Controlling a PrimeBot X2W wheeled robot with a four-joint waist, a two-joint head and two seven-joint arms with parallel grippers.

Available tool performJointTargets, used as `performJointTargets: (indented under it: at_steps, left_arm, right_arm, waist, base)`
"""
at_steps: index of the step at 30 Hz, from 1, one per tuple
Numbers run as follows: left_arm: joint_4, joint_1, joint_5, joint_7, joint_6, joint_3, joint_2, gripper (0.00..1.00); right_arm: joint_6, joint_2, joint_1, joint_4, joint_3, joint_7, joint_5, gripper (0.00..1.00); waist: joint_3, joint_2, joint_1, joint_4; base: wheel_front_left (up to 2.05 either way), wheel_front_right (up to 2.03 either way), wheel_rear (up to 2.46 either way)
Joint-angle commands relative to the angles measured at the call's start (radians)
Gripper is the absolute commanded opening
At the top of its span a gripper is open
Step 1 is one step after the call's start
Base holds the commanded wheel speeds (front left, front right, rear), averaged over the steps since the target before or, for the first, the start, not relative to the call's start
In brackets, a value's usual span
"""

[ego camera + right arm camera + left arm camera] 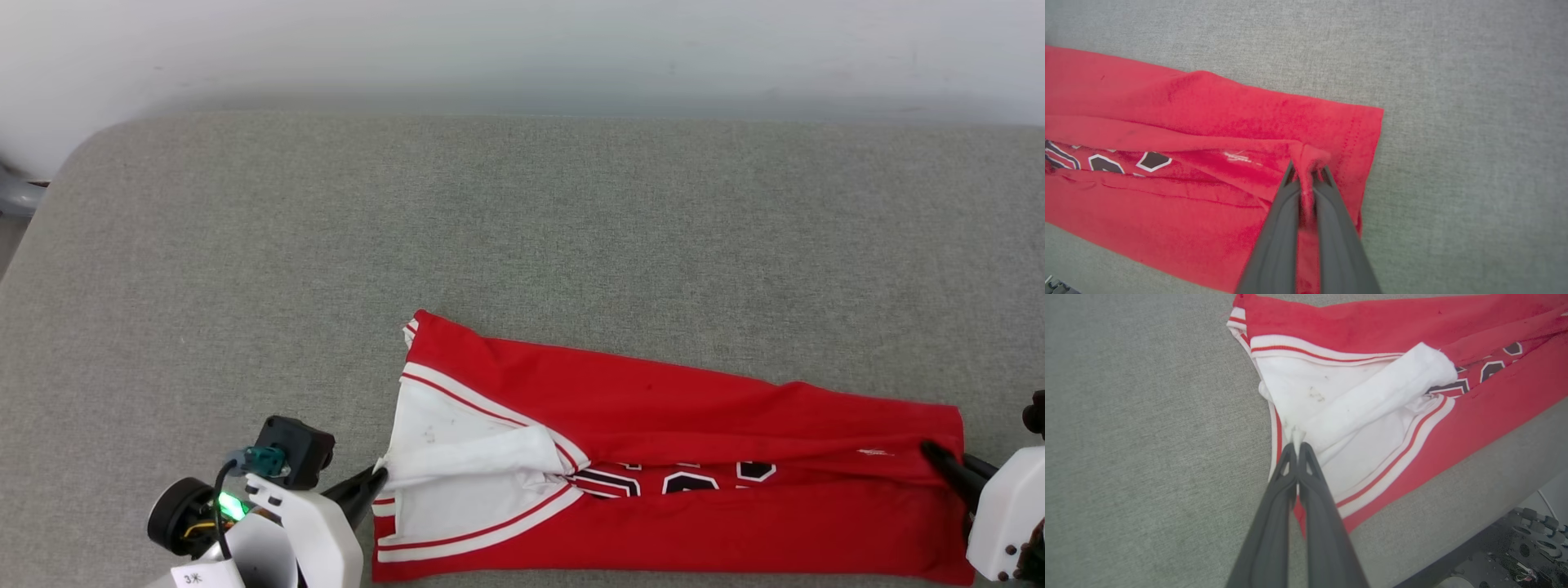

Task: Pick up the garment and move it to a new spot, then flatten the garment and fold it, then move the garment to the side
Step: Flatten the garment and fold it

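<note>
The garment (653,408), a red jersey T-shirt with white sleeves and striped trim, lies folded lengthwise near the front edge of the grey surface, black numerals partly showing in the fold. My left gripper (378,474) is shut on the white sleeve fabric at the garment's left end; in the left wrist view the left gripper (1297,446) pinches a peak of white cloth on the garment (1355,400). My right gripper (931,450) is shut on the red hem at the right end; the right wrist view shows the right gripper (1308,173) holding a red pleat of the garment (1208,122).
The grey fabric surface (522,229) stretches wide behind and to both sides of the garment, ending at a white wall at the back. Its front edge (1474,522) runs close below the garment, with dark robot base parts (1531,539) beyond.
</note>
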Motion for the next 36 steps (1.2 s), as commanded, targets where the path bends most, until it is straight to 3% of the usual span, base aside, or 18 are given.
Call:
performJointTargets:
  at_steps: [1, 11, 12, 13, 14, 25, 30, 36]
  left_arm:
    - [0.014, 0.014, 0.007, 0.006, -0.006, -0.01, -0.006, 0.0]
    - [0.091, 0.014, 0.024, -0.001, -0.039, -0.046, -0.039, 0.0]
    - [0.098, 0.015, 0.026, -0.003, -0.041, -0.048, -0.043, 0.19]
    - [0.103, 0.018, 0.026, -0.008, -0.041, -0.05, -0.046, 0.53]
    - [0.107, 0.021, 0.026, -0.009, -0.043, -0.052, -0.05, 1.0]
    - [0.112, 0.043, 0.01, -0.107, -0.003, -0.004, -0.071, 1.0]
    - [0.102, 0.056, -0.001, -0.215, 0.045, 0.061, -0.096, 1.0]
    - [0.104, 0.07, 0.053, -0.389, 0.098, 0.132, -0.13, 1.0]
  right_arm:
    - [-0.001, -0.025, 0.012, -0.01, 0.021, -0.015, 0.007, 0.0]
    - [-0.001, -0.102, 0.006, 0.016, 0.136, -0.069, 0.033, 0.0]
    - [-0.001, -0.102, 0.006, 0.021, 0.143, -0.071, 0.043, 0.13]
    - [-0.001, -0.107, 0.007, 0.026, 0.149, -0.075, 0.049, 0.48]
    - [-0.001, -0.112, 0.007, 0.029, 0.156, -0.076, 0.057, 1.0]
    - [-0.001, -0.159, 0.032, -0.013, 0.173, -0.041, 0.173, 1.0]
    - [-0.001, -0.151, 0.057, -0.055, 0.094, 0.013, 0.235, 1.0]
    - [-0.001, -0.087, 0.077, -0.04, -0.046, 0.113, 0.217, 1.0]
  waist:
    - [-0.001, -0.0001, 0.0001, 0.0]
    - [-0.005, -0.0001, 0.0001, -0.004]
    - [-0.006, -0.0001, 0.0001, -0.005]
    - [-0.008, -0.0001, 0.0001, -0.006]
    - [-0.01, -0.0001, 0.0001, -0.007]
    - [-0.065, -0.0001, 0.0001, -0.019]
    - [-0.081, -0.0001, 0.0001, -0.017]
    - [-0.087, -0.0001, 0.0001, -0.014]
  base:
    - [0.0, 0.0, 0.0]
    - [0.0, 0.0, 0.0]
    - [0.0, 0.0, 0.0]
    - [0.0, 0.0, 0.0]
    - [0.0, 0.0, 0.0]
    - [0.0, 0.0, 0.0]
    - [0.0, 0.0, 0.0]
    - [0.0, 0.0, 0.0]
